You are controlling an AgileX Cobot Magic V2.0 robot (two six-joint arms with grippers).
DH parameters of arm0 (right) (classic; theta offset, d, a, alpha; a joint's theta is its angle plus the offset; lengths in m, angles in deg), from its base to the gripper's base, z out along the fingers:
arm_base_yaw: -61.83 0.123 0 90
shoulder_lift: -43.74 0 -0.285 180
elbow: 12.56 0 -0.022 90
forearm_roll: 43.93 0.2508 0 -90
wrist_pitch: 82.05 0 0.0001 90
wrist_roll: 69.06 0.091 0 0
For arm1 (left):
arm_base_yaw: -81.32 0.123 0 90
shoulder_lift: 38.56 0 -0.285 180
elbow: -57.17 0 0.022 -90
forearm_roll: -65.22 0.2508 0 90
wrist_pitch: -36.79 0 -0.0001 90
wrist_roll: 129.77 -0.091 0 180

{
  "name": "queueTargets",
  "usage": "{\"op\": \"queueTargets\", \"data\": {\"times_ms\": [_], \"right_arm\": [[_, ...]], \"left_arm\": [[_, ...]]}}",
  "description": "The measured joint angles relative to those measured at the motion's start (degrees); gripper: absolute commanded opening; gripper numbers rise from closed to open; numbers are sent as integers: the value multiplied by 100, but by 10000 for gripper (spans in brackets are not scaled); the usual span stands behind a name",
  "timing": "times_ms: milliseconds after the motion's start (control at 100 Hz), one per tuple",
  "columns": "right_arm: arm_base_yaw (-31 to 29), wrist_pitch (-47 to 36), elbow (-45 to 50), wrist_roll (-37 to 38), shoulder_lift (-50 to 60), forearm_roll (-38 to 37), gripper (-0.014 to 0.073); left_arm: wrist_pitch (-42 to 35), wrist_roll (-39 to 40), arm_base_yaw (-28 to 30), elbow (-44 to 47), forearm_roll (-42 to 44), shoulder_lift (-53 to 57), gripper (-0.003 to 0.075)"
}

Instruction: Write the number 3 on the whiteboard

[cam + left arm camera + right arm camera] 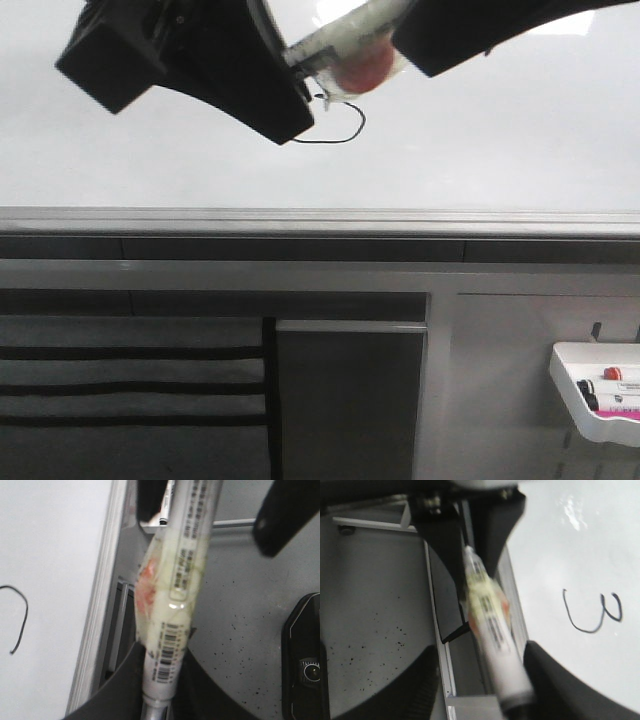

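Glossy whiteboard (480,140), thin black number 3 (592,612), both tools apparently clamping taped marker (177,585)

Below the board we see a grey metal rail (320,222) running the full width, then a dark band and a lighter grey ledge. Lower left hangs grey fabric (130,385) with black stripes, beside a dark panel (350,400). At lower right a white tray (596,392) holds markers. The wrist views show a grey speckled floor (240,645).
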Motion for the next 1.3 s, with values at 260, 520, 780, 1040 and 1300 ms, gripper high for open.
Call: {"op": "queueTargets", "data": {"times_ms": [260, 520, 780, 1040, 1300], "right_arm": [[-1292, 713, 0, 843, 823, 0, 387], [-1612, 1287, 0, 1019, 1046, 0, 387], [-1612, 1395, 0, 1086, 1046, 0, 387], [-1612, 1405, 0, 1103, 1046, 0, 387], [-1612, 1418, 0, 1103, 1046, 0, 387]], "left_arm": [[-956, 1545, 1383, 375, -64, 9, -20], [-2535, 2111, 2669, 880, -1337, 9, -20], [-2755, 2154, 3099, 917, -1907, -219, -20], [-2724, 2164, 3099, 917, -1941, -243, -18], [-2474, 2164, 3099, 917, -2060, -253, 148]]}}
